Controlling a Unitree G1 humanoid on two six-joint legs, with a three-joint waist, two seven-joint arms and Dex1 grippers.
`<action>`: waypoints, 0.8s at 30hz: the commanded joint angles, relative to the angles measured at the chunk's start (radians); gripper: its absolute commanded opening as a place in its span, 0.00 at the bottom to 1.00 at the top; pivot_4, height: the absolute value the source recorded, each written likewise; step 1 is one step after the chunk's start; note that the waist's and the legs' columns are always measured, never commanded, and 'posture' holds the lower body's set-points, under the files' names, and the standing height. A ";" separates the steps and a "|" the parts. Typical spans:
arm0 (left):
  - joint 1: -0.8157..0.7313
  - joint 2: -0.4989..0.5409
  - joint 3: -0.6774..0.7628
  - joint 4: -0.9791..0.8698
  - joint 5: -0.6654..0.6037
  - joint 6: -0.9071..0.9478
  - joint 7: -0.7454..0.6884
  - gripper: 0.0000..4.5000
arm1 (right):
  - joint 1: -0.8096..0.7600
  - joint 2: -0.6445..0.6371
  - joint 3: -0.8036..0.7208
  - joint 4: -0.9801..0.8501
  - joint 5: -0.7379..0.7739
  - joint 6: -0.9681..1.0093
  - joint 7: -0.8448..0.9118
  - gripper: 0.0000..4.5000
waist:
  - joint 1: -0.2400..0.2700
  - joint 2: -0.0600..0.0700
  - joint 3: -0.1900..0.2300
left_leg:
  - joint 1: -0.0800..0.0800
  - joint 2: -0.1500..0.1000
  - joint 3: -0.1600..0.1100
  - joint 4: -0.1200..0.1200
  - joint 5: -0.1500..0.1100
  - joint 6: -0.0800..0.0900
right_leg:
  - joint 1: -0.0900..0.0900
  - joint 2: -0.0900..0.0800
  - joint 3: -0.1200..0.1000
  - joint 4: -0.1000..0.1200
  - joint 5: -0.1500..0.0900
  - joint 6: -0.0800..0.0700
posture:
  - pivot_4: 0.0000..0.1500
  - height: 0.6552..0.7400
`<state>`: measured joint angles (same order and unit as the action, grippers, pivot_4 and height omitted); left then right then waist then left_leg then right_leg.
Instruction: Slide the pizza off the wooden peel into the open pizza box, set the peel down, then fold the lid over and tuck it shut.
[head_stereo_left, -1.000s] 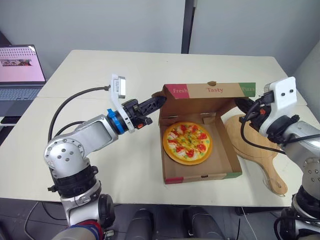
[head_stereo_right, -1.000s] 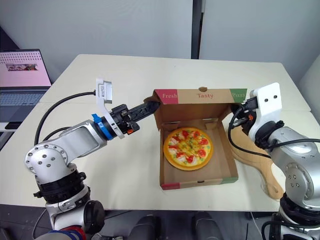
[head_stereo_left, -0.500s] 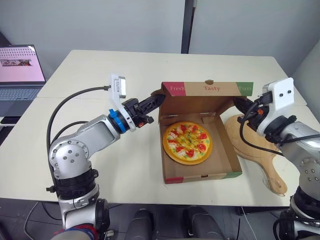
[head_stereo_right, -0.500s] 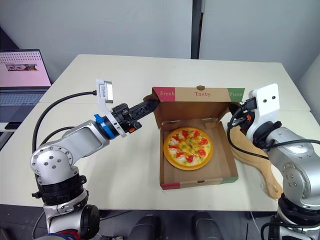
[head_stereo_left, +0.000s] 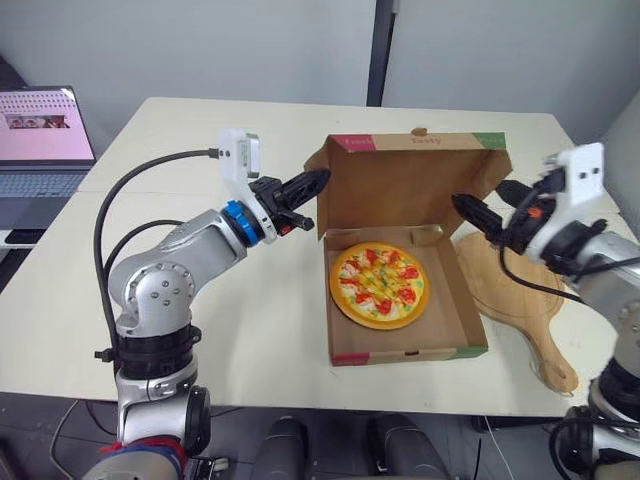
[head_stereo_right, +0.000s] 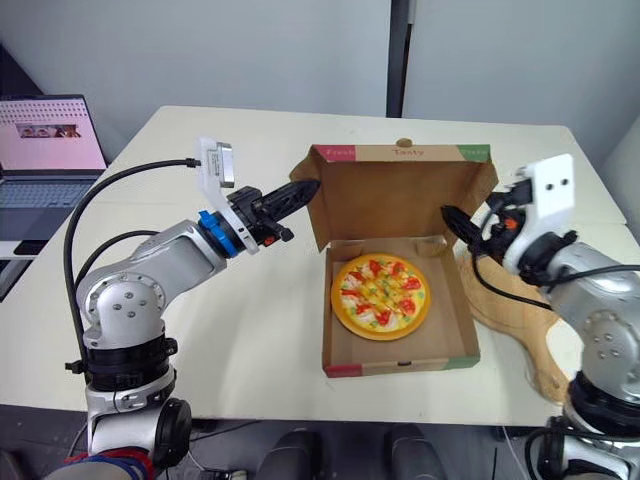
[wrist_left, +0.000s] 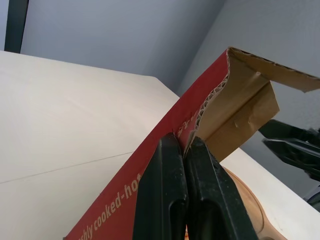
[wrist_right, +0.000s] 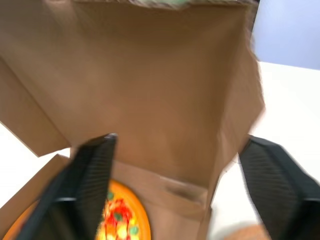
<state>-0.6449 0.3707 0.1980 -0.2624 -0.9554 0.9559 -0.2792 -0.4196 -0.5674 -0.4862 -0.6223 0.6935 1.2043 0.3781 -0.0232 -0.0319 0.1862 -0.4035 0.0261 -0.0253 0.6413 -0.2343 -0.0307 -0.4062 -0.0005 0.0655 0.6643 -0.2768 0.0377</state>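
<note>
The pizza (head_stereo_left: 379, 285) lies in the open cardboard box (head_stereo_left: 472, 322). Its lid (head_stereo_left: 410, 185) stands nearly upright at the back, brown inner face toward me. My left gripper (head_stereo_left: 318, 180) is shut, its tips pinching the lid's left edge; the left wrist view shows the fingers (wrist_left: 167, 165) closed on the lid's edge, one on each side of the cardboard. My right gripper (head_stereo_left: 487, 203) stands open in front of the lid's right side, with nothing between its fingers (wrist_right: 95, 165). The wooden peel (head_stereo_left: 520, 300) lies flat on the table right of the box.
A laptop (head_stereo_left: 40, 140) sits open at the far left on the adjoining table. A black cable (head_stereo_left: 130, 200) loops from my left wrist. The table (head_stereo_left: 250, 320) shows bare surface left of the box and behind the lid.
The lid has tipped further back. My right gripper has opened and let go of the lid's right edge. My left gripper moved with the lid's edge.
</note>
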 joint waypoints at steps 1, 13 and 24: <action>-0.040 0.032 -0.004 0.020 0.039 -0.048 -0.056 0.00 | 0.139 -0.069 -0.070 -0.002 0.039 -0.068 0.122 0.94 | -0.001 0.000 0.000 | 0.000 0.000 0.000 0.000 0.000 0.000 | 0.000 0.000 0.000 -0.001 0.000 0.000 | 1.00 0.89; -0.093 0.081 -0.053 0.114 0.156 -0.120 -0.205 0.00 | 0.579 -0.262 0.244 0.094 -0.342 -0.593 0.318 0.40 | -0.010 0.000 0.000 | 0.002 0.001 0.003 0.000 0.000 0.000 | 0.000 0.001 0.003 -0.001 0.001 0.002 | 1.00 0.89; -0.148 0.100 -0.081 0.253 0.271 -0.208 -0.327 0.00 | 0.568 -0.219 0.383 0.041 -0.335 -0.583 0.342 0.00 | -0.010 0.000 0.000 | 0.002 0.001 0.002 0.001 0.000 0.000 | 0.001 0.001 0.003 -0.001 0.001 0.003 | 1.00 0.89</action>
<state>-0.7612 0.4595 0.1159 -0.0084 -0.6968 0.7768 -0.5834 0.1686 -0.7938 -0.1159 -0.5223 0.3338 0.6212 0.7172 -0.0328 -0.0321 0.1865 -0.4019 0.0269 -0.0229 0.6420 -0.2344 -0.0307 -0.4054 0.0007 0.0687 0.6635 -0.2754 0.0405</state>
